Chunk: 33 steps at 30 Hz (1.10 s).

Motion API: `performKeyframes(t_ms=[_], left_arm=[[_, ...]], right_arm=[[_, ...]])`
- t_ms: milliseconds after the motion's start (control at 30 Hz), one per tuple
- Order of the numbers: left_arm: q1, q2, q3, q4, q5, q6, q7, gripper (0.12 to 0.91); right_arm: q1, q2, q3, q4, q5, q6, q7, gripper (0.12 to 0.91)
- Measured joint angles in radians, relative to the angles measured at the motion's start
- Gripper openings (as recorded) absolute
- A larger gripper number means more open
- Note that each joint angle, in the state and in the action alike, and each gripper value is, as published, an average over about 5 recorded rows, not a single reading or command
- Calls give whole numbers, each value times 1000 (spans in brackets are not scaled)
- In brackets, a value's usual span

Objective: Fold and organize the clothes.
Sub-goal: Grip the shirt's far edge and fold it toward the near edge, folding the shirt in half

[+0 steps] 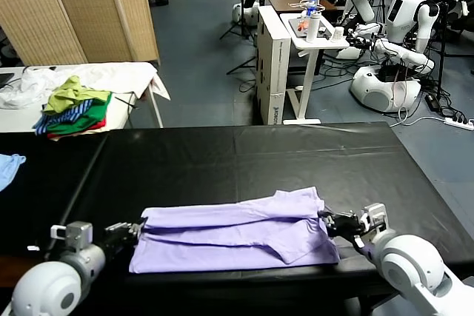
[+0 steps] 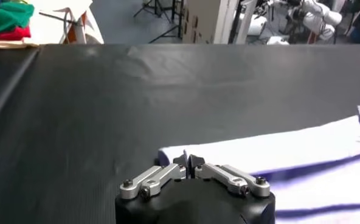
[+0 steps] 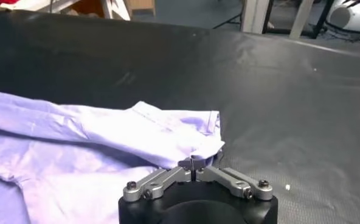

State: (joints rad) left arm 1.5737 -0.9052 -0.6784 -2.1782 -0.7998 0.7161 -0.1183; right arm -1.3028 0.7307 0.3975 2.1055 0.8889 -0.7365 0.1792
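The clothes are one pale lavender T-shirt (image 1: 237,234), lying folded into a long band across the near part of the black table (image 1: 244,157). My left gripper (image 1: 137,229) sits at the band's left end. In the left wrist view it (image 2: 189,161) is shut, with a corner of the T-shirt (image 2: 301,152) pinched between the tips. My right gripper (image 1: 327,220) is at the band's right end. In the right wrist view it (image 3: 193,163) is shut on the hem of the T-shirt (image 3: 95,140). Both grippers are raised a little above the table top.
A pile of green, striped and red garments (image 1: 74,112) lies on a white table (image 1: 122,75) at the far left. A light blue cloth (image 1: 9,168) lies at the table's left edge. A white cart (image 1: 296,57) and other robots (image 1: 400,27) stand beyond the far edge.
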Motion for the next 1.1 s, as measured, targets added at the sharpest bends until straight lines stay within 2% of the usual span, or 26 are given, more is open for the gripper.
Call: performKeyframes(t_ms=[500,567,600,667,800,900,967,1100], left_arm=[[39,-15,-4,-14,43,11,-1,208],[44,-18,-6,-21,42,17,-6,256],[47,-20,-7,-25,42,19,-9,308],[55,-24,-12,-34,42,20,-17,413],[75,-39,-30,-55,37,20,-34,679],[93,-53,-47,-75,34,20,-37,835],[96,-63,-54,-82,35,20,-42,882],[71,-81,-50,-70,33,20,-62,906]], right_arm=[[-22,-18,17,29,4,0,0,154],[-32,-23,30,44,7,0,2,204],[-39,-25,38,52,10,0,2,248],[-55,-31,56,72,18,0,3,360],[-89,-37,101,116,50,0,4,607],[-97,-29,135,133,68,0,5,786],[-89,-18,146,129,65,0,13,868],[-43,20,126,83,23,13,48,904]])
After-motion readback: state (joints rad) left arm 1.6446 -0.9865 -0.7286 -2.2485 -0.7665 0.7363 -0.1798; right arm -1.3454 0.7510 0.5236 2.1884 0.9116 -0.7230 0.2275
